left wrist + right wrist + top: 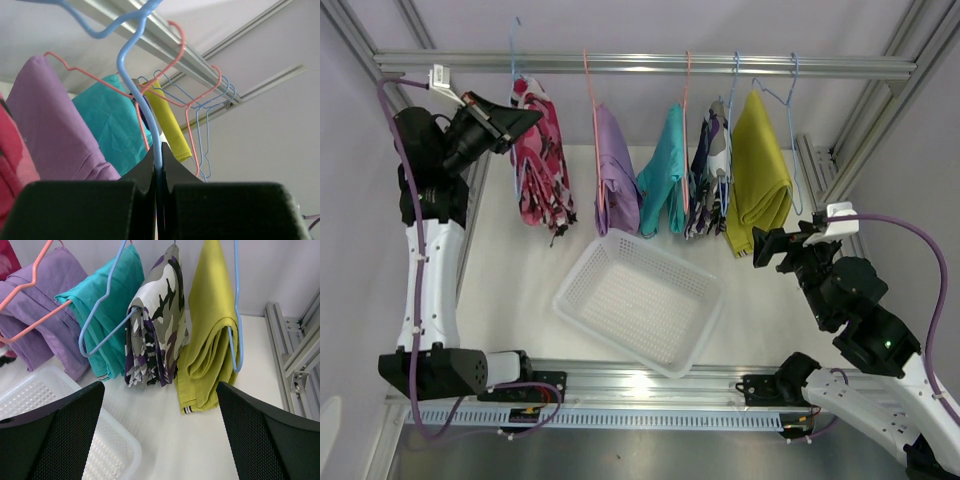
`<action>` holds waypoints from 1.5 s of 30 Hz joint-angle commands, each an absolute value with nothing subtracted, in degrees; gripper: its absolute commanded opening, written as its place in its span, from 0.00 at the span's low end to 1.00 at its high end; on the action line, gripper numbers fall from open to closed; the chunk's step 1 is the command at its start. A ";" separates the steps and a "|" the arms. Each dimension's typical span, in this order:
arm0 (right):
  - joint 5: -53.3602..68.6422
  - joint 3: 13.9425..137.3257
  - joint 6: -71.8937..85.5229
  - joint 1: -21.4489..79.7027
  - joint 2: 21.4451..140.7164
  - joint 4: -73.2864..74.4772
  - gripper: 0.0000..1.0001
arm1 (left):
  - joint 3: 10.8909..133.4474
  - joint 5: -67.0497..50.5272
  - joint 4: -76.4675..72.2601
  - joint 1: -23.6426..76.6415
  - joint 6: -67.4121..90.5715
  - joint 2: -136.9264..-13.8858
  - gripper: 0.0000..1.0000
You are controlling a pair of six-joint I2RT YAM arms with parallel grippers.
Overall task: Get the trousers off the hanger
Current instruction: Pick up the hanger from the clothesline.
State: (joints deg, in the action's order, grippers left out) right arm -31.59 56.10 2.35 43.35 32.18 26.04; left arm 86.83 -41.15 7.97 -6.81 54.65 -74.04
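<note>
Five trousers hang on wire hangers from the rail: pink-red patterned (542,160), lilac (615,175), teal (665,175), camouflage (708,180) and mustard (758,175). My left gripper (525,118) is high at the left, shut on the blue hanger (135,85) that carries the pink-red pair; the wire runs up from between its closed jaws (159,165). My right gripper (767,248) stands open low at the right, just right of the mustard pair's lower end. In the right wrist view the mustard trousers (210,315) and camouflage pair (157,325) hang ahead of its spread fingers (65,430).
A white perforated basket (570,290) lies tilted on the table below the lilac and teal pairs. The metal rail (650,63) spans the back. Aluminium frame bars (815,165) stand at the right, near the mustard pair.
</note>
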 commanded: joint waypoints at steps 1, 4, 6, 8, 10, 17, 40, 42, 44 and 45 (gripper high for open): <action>-31.29 55.81 2.37 43.77 31.56 25.40 0.99 | 92.99 -39.11 3.34 -7.29 49.39 -69.35 0.00; -31.29 55.81 2.20 43.95 31.55 25.40 0.99 | 91.15 -38.59 3.52 -7.29 49.57 -66.81 0.00; -31.29 55.90 2.02 44.21 31.73 25.40 1.00 | 88.51 -36.75 4.39 -7.38 48.43 -64.70 0.01; -31.20 56.07 2.02 44.56 32.08 25.40 0.99 | 86.84 -34.99 6.40 -7.29 46.33 -60.66 0.00; -30.85 56.60 1.93 44.65 32.52 25.31 0.99 | 84.48 -32.26 8.52 -7.29 45.44 -57.67 0.00; -26.20 62.30 2.46 45.09 36.29 28.65 0.99 | 84.55 -24.62 15.64 -5.37 42.19 -45.73 0.01; 37.28 86.12 21.82 51.23 66.25 3.94 0.99 | 75.41 -8.35 18.46 7.03 33.05 -36.12 0.00; 25.54 90.34 15.33 58.77 70.83 12.54 0.99 | 75.32 -7.04 18.81 8.26 32.17 -35.25 0.00; 16.30 91.66 7.40 64.40 73.64 15.55 0.99 | 75.32 -5.02 19.25 9.48 31.21 -34.81 0.00; 7.82 91.50 5.73 69.30 75.74 15.99 0.99 | 75.24 -4.05 19.51 9.93 30.42 -34.28 0.00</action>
State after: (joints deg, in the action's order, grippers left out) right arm 20.91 88.60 13.72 60.93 73.38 11.88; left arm 72.84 -7.35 32.01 8.38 36.84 -37.12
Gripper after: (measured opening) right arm 0.993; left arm 0.012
